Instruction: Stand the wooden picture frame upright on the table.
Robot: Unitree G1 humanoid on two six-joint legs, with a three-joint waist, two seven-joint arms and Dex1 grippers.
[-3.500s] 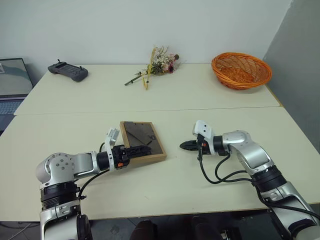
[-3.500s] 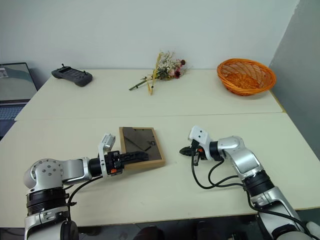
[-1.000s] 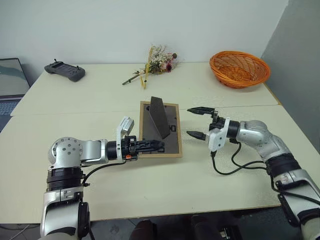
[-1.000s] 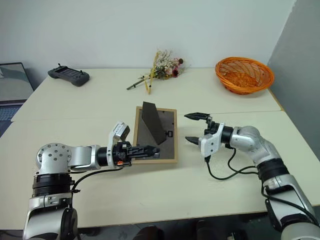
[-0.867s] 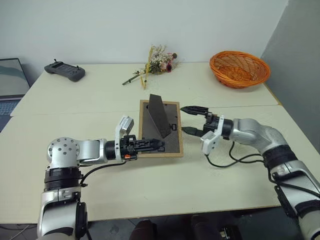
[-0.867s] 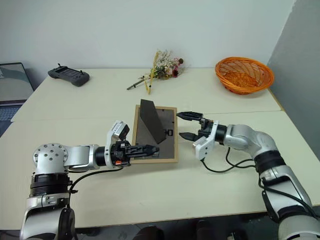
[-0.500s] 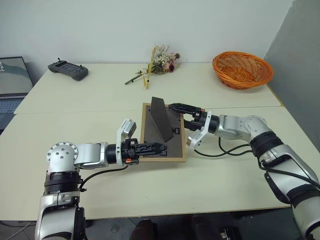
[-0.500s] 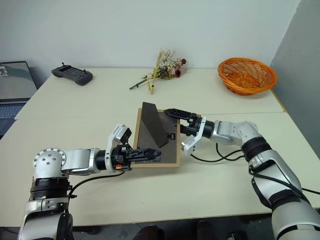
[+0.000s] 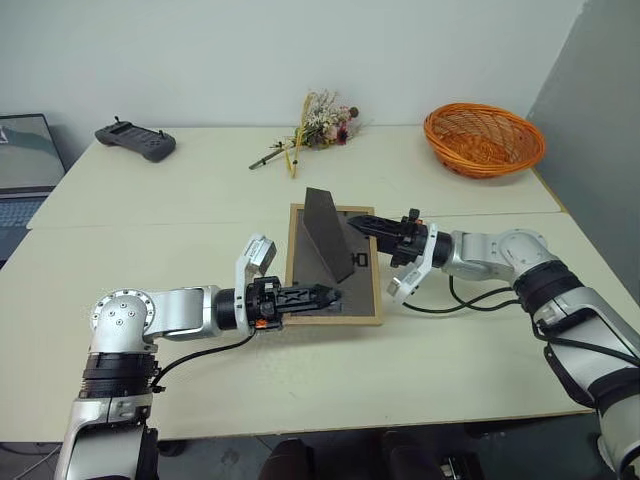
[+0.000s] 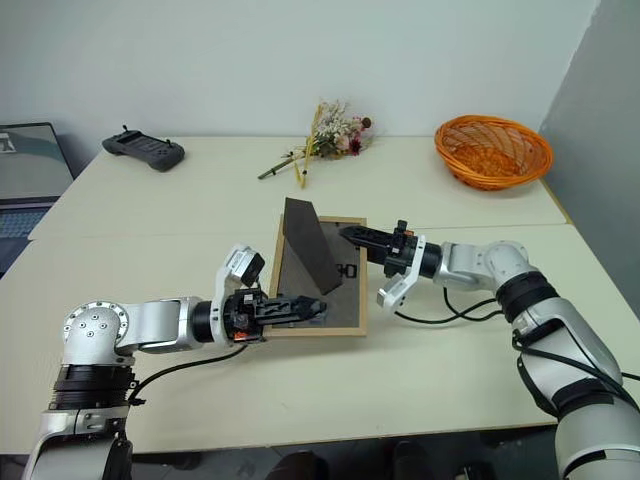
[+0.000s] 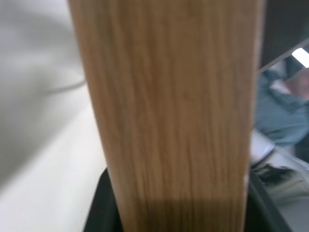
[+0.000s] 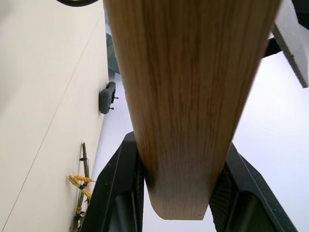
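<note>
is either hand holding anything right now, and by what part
Both hold the wooden picture frame, lifted back-side up with its stand folded out. The left hand grips its near-left edge; the right hand grips its far-right edge.

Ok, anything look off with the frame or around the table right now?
The wooden picture frame is held tilted between both grippers, back panel up with its stand folded out, not yet upright. Otherwise nothing odd: flowers, basket and controller sit undisturbed on the table.

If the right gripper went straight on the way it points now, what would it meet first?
The right gripper already clamps the frame edge. Pushed further left, it would probably meet the fold-out stand first; depth is unclear.
</note>
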